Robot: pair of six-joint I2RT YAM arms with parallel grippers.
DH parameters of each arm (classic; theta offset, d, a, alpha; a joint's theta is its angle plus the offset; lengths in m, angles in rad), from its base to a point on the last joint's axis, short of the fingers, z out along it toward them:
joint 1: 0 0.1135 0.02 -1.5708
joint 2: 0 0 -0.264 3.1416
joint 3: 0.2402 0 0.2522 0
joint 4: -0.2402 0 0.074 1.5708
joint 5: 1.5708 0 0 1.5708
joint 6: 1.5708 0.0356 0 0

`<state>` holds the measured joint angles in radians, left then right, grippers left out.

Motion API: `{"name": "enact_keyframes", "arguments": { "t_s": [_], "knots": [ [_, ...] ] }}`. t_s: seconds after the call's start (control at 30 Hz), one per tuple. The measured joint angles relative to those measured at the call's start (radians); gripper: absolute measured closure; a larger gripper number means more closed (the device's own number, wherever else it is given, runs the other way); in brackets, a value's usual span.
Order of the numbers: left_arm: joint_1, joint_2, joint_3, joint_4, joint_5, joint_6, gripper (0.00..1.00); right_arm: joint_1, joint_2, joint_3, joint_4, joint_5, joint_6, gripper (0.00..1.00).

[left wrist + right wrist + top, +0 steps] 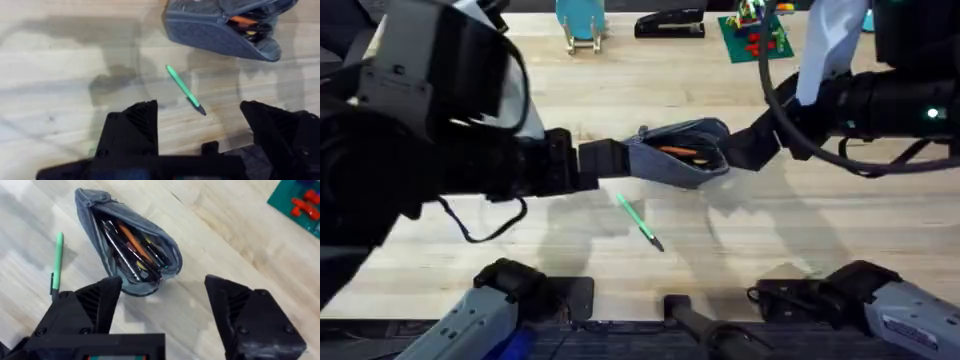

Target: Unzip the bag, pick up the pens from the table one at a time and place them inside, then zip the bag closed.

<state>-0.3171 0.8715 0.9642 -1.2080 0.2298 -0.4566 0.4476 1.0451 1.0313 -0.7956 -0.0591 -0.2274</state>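
Nearest the arms' bases, on the table — the light green pen, lying loose on the planks, dark tip pointing toward the bases. Slim, light and smooth by the look of it, likely to roll or skid under a glancing touch; best pinched across the middle of the barrel, fingers square to its length.

Just beyond, the bag, unzipped and gaping, an orange pen and dark pens visible inside. Soft fabric, apt to sag or slide if nudged — steadier if held at one end near the zipper.

Left gripper hanging above the green pen, jaws spread wide, nothing between them, nothing touched. Right gripper poised over the bag's open end, jaws likewise well apart and empty, clear of the fabric.

Farther back: a black stapler and a green board with red pieces.
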Motion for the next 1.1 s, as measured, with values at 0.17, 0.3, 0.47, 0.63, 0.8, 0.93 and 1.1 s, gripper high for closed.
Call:
{"name": "enact_keyframes", "arguments": {
  "t_s": [0.17, 0.3, 0.47, 0.63, 0.8, 0.93, 1.1],
  "knots": [
    [-0.151, -0.01, 0.0, -0.016, -0.11, -0.216, 0.005, -0.026, 0.0, 0.0, -0.036, 0.003, 0.057, 0.003],
    [-0.262, -0.01, 0.0, -0.016, -0.176, -0.374, 0.005, -0.055, 0.0, 0.0, -0.069, 0.004, 0.084, 0.003],
    [-0.372, 0.009, 0.0, -0.015, -0.226, -0.542, 0.005, -0.072, 0.0, 0.0, -0.076, 0.007, 0.097, 0.003],
    [-0.387, 0.073, 0.0, -0.013, -0.23, -0.686, 0.005, -0.073, 0.0, 0.0, -0.076, 0.007, 0.098, 0.003],
    [-0.387, 0.209, 0.0, -0.008, -0.213, -0.759, 0.006, -0.073, 0.0, 0.0, -0.076, 0.007, 0.1, 0.004],
    [-0.389, 0.287, 0.0, 0.008, -0.207, -0.778, 0.006, -0.073, 0.0, 0.0, -0.076, 0.007, 0.093, 0.004],
    [-0.444, 0.334, 0.0, 0.07, -0.227, -0.793, 0.007, -0.073, 0.0, 0.0, -0.074, 0.007, 0.092, 0.003]
  ]
}}
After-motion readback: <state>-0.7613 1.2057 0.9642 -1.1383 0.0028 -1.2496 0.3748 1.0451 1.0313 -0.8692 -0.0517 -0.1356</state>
